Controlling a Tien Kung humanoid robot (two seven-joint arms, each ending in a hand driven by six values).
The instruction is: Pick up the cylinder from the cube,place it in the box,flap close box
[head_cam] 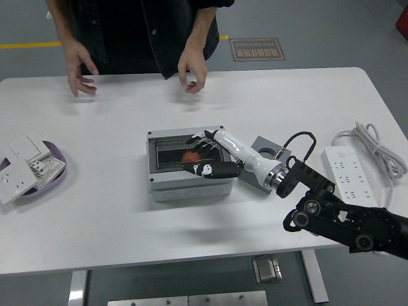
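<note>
White table (115, 210) carries a grey box (188, 185) at its middle, lid lying flat, the orange cylinder (189, 157) showing inside through the clear window. Beside it sits the grey cube (271, 148), its socket bare. Right hand (205, 153) rests on the lid, fingers spread and gripping nothing, seemingly pressing it closed. A person's hands (192, 69) hover well clear at the far edge.
</note>
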